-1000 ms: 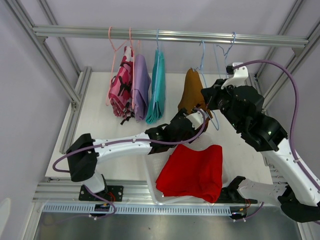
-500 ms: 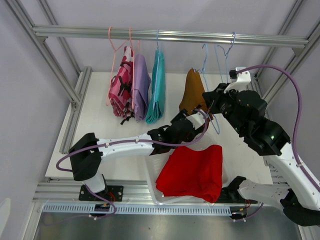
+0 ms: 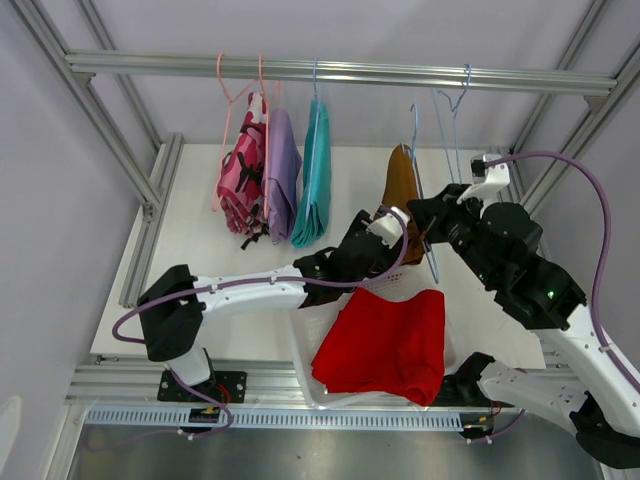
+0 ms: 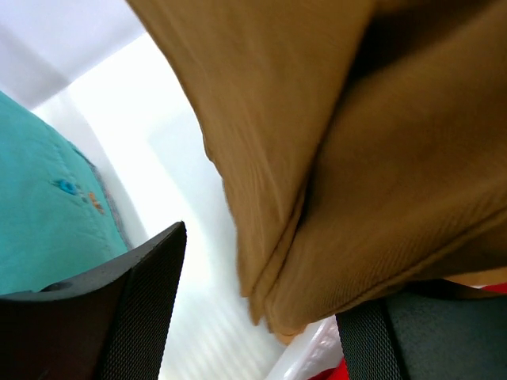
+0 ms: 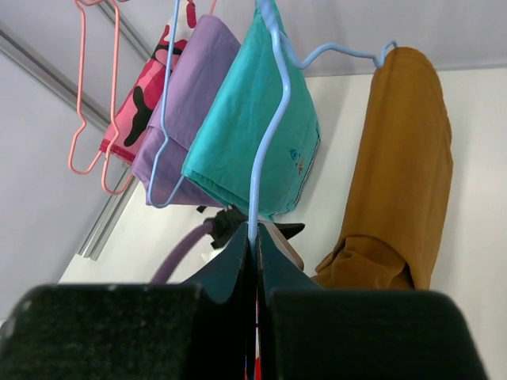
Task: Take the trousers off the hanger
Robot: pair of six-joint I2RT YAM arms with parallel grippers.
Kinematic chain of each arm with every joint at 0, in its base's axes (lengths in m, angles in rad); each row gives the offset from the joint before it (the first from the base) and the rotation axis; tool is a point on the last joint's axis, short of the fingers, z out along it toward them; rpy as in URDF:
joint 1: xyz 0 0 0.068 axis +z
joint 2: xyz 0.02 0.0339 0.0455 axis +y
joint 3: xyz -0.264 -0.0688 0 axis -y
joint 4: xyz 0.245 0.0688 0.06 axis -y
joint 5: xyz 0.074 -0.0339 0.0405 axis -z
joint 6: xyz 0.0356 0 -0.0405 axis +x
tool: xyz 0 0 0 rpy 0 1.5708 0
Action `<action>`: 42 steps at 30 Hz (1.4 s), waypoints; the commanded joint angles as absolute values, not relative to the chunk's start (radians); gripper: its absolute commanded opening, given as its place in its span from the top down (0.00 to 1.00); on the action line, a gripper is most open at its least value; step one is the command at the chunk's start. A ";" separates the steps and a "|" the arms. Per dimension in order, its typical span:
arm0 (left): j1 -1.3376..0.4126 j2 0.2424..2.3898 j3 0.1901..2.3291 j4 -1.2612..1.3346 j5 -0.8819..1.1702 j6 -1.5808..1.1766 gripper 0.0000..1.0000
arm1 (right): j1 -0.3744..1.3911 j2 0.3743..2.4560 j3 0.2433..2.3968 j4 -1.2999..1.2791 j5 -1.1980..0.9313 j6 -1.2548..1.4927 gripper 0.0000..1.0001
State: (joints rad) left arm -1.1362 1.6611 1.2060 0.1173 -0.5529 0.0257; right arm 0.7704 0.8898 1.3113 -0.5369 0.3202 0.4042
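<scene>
The mustard-brown trousers are draped over a blue hanger, whose wire is pinched between the closed fingers of the right pincer. The left pincer is set open around the lower folded edge of the same trousers, with a gap seen beside one finger. The red trousers lie in a white basket on the counter. The teal trousers, lilac trousers and pink camouflage trousers are hung from the rail.

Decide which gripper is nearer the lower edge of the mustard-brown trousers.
Left. The left gripper has its open fingers either side of the lower edge of the mustard-brown trousers. The right gripper is shut on the wire of the blue hanger, beside the cloth and apart from it.
</scene>
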 commanded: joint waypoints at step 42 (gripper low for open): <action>-1.138 1.629 1.361 0.319 -0.268 -0.166 0.99 | 0.779 0.741 1.031 -0.333 0.340 0.512 1.00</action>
